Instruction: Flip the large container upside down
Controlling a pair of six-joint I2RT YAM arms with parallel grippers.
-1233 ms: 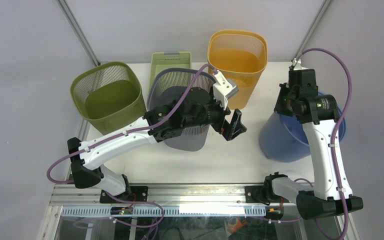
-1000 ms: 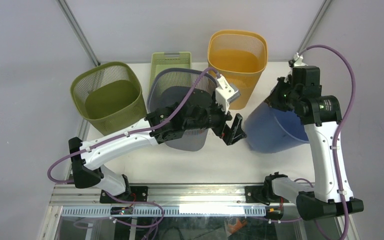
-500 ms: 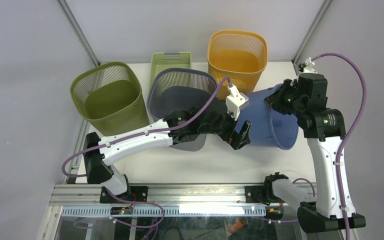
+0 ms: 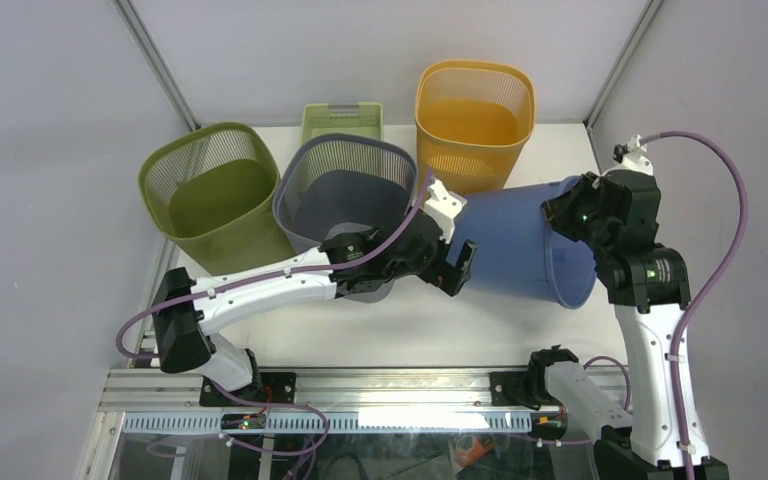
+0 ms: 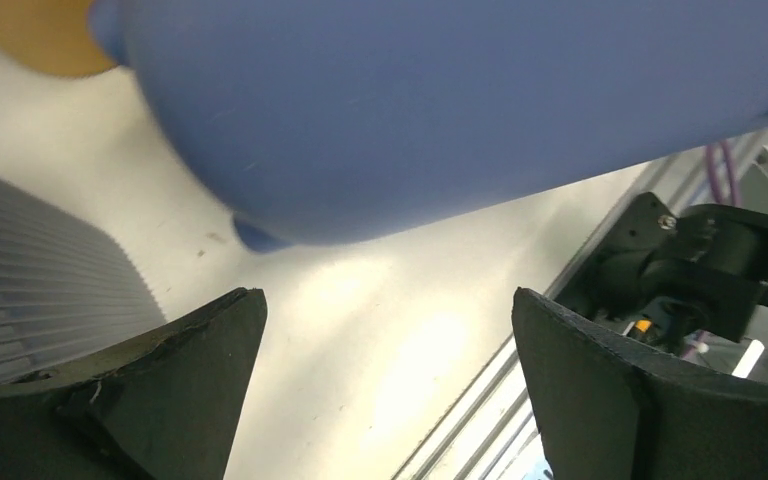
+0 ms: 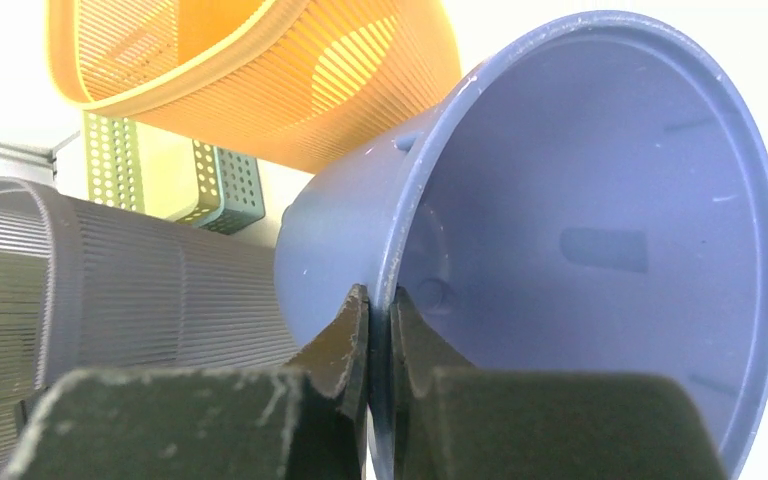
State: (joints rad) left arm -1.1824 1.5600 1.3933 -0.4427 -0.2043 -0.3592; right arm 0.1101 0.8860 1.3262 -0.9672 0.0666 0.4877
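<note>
On the white table (image 4: pixel 400 330), the left gripper (image 4: pixel 455 268) has its jaws spread wide with nothing in them, just beside the round bottom of the big blue bucket (image 4: pixel 515 250). The bucket is tipped on its side at the middle right of the table, with its bottom pointing left and its mouth pointing right, and the right gripper (image 4: pixel 557 211) pinches its rim tight. Behind them a grey basket (image 4: pixel 345 185) and a green basket (image 4: pixel 215 190) stand on the left, with an orange basket (image 4: pixel 475 105) and a small light green crate (image 4: pixel 341 120) farthest back.
</note>
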